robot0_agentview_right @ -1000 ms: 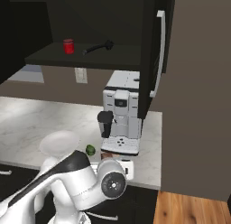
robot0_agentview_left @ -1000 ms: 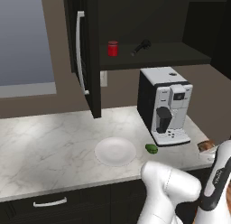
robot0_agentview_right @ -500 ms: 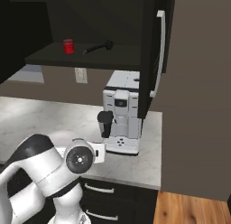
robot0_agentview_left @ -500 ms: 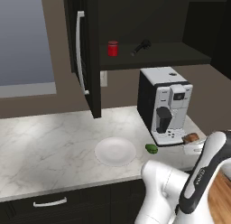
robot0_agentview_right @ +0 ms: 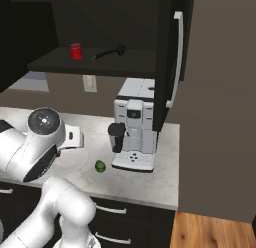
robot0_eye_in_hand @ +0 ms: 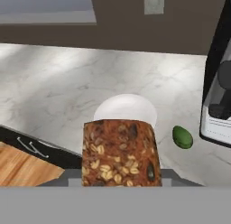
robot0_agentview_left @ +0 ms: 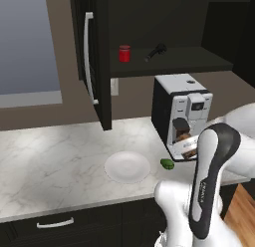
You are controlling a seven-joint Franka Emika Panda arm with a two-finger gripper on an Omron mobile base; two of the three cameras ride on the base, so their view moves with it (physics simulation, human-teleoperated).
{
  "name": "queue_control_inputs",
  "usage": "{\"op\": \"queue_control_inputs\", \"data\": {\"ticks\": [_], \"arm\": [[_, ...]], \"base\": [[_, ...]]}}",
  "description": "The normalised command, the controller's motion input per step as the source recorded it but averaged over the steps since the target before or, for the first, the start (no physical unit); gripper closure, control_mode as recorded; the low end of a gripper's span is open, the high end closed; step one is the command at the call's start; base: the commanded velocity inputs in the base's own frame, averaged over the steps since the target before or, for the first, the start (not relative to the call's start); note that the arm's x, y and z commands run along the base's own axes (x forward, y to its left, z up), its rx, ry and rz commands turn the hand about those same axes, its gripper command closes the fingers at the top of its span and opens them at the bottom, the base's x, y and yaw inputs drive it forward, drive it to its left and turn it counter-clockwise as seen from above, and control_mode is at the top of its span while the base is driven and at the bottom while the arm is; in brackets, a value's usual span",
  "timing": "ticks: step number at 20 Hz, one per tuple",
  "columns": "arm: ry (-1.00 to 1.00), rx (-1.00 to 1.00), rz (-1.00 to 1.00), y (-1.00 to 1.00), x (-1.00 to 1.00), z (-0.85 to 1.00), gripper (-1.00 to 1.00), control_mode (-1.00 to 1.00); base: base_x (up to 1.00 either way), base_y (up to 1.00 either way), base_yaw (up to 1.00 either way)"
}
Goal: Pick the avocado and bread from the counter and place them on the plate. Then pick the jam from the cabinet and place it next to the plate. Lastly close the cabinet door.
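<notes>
We've got the bread [robot0_eye_in_hand: 119,153] clamped in the tool; swing it toward 12, release low over the plate [robot0_eye_in_hand: 127,108], clear of the avocado [robot0_eye_in_hand: 182,137].

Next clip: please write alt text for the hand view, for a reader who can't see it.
A seeded reddish-brown piece of bread sits close to the camera at the bottom, held up above the white marble counter. Beyond it lies an empty white plate, with a dark-green avocado beside it, near a coffee machine.
</notes>
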Motion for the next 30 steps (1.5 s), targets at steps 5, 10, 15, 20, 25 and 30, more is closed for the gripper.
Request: {"op": "queue_control_inputs", "data": {"ticks": [5,10,15,20,25,30], "arm": [[0.00,-0.14,-0.02,0.73,0.00,-0.02,1.00,-1.00],[0.00,-0.15,0.00,0.56,0.05,-0.12,1.00,-1.00],[0.06,-0.11,0.00,0.40,0.35,-0.31,1.00,-1.00],[0.06,-0.03,0.00,0.14,0.48,-0.33,1.00,-1.00],[0.16,0.00,0.00,0.03,0.57,-0.39,1.00,-1.00],[0.17,0.00,0.00,0.05,0.46,-0.42,1.00,-1.00]], "base": [[0.00,0.00,0.00],[0.00,0.00,0.00],[0.00,0.00,0.00],[0.00,0.00,0.00],[0.00,0.00,0.00],[0.00,0.00,0.00]]}}
